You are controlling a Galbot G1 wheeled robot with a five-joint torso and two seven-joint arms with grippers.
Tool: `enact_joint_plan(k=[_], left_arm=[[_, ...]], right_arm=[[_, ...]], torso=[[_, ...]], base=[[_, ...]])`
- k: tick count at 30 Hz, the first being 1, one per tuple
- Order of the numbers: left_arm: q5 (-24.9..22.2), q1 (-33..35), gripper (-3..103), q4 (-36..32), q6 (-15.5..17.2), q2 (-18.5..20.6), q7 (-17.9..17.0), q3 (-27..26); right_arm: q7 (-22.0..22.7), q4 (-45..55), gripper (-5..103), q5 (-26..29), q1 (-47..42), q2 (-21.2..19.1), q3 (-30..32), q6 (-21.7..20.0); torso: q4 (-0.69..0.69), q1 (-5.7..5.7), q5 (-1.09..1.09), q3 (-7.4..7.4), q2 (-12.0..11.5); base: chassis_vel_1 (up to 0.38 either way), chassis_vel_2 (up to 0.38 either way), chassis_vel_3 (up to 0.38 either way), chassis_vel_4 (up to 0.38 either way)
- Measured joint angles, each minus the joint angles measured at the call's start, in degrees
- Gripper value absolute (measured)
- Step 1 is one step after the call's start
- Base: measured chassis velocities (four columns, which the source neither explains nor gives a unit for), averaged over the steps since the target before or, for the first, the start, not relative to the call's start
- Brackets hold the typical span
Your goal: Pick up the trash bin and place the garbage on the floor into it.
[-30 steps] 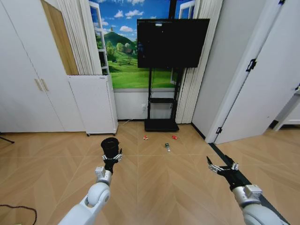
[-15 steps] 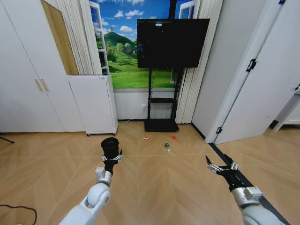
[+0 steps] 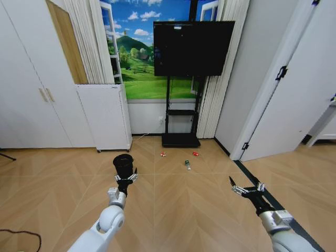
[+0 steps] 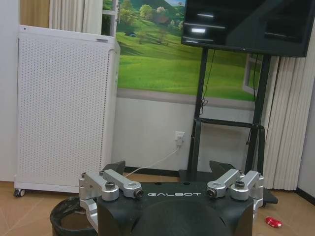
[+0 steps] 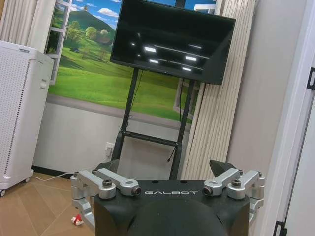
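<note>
My right gripper (image 3: 246, 188) sits nearest to me, off to the right of the trash bin (image 3: 123, 165), fingers spread and holding nothing. Over the last second it has hardly moved, so I judge it is only waiting, not yet reaching for anything. My left gripper (image 3: 126, 178) has not shifted: it hangs just on my side of the bin, higher than it and still short of it, its fingers spread wide in the left wrist view with the bin's bag-lined rim (image 4: 69, 216) low beside them. I read that as the bin not yet gripped, so the pick-up is still to be made.

Beyond the bin, out on the floor (image 3: 173, 205) to its right, lie the garbage pieces: the small green bottle (image 3: 187, 164), then the red-and-white wrapper bit (image 3: 163, 154) and the small red bit (image 3: 195, 154), both farther off near the TV-stand base (image 3: 180, 140). All three are unmoved.
</note>
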Motion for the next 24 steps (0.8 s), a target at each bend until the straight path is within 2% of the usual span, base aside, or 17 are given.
enact_joint_plan(k=[2, 5, 24], left_arm=[[0.1, 0.0, 94, 0.1, 0.0, -0.1, 0.0, 0.1], [0.2, -0.1, 97, 0.3, 0.0, -0.3, 0.0, 0.2], [0.5, -0.6, 97, 1.5, -0.1, -0.8, 0.0, 0.5]], right_arm=[[-0.1, -0.1, 100, 0.2, 0.0, -0.1, 0.0, 0.2], [-0.4, -0.3, 100, 0.3, 0.0, -0.1, 0.0, 0.5], [-0.8, -1.0, 100, 0.4, 0.4, 0.2, -0.6, 1.1]], torso=[[-0.01, 0.0, 0.0, 0.0, 0.0], [0.0, 0.0, -0.01, 0.0, 0.0], [0.01, 0.04, 0.0, 0.01, 0.0]], base=[[-0.129, 0.094, 0.103, -0.086], [-0.157, 0.145, 0.152, -0.141], [-0.22, 0.223, 0.231, -0.225]])
